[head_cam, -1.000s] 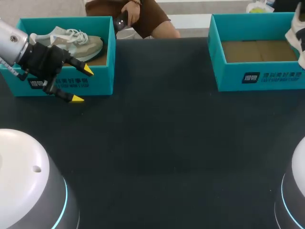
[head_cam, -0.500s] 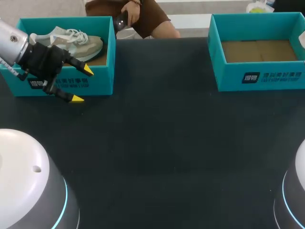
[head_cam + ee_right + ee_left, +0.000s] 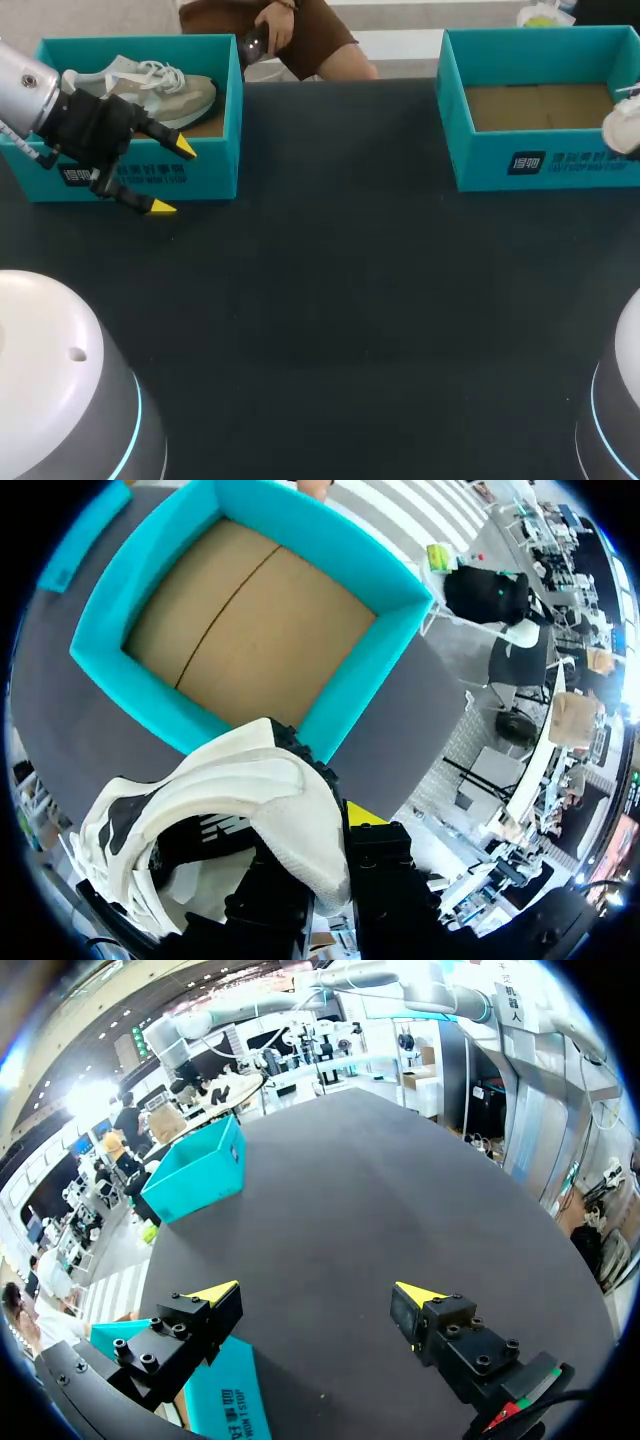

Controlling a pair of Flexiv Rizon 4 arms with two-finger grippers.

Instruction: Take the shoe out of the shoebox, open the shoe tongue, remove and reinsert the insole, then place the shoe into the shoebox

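Observation:
My right gripper (image 3: 332, 832) is shut on a white shoe with black trim (image 3: 235, 800). It holds the shoe above and just outside the front corner of the empty teal shoebox (image 3: 355, 675), whose cardboard floor is bare. From the head camera only the shoe's white tip (image 3: 621, 126) shows, at the right edge in front of that box (image 3: 540, 165). My left gripper (image 3: 172, 178) hangs open with nothing between its fingers, in front of the other teal shoebox (image 3: 205, 175), which holds a beige laced sneaker (image 3: 150, 88). The left wrist camera shows its own gripper (image 3: 315, 1292) open over the dark table.
The black tabletop (image 3: 350, 300) stretches between the two boxes. The left wrist camera sees the empty box (image 3: 195, 1175) far ahead of the fingers, and a corner of the near box (image 3: 215, 1400) sits just below one finger.
The white shoe at the right edge left the head view and has come back lower, in front of the right box. The left arm has not moved.

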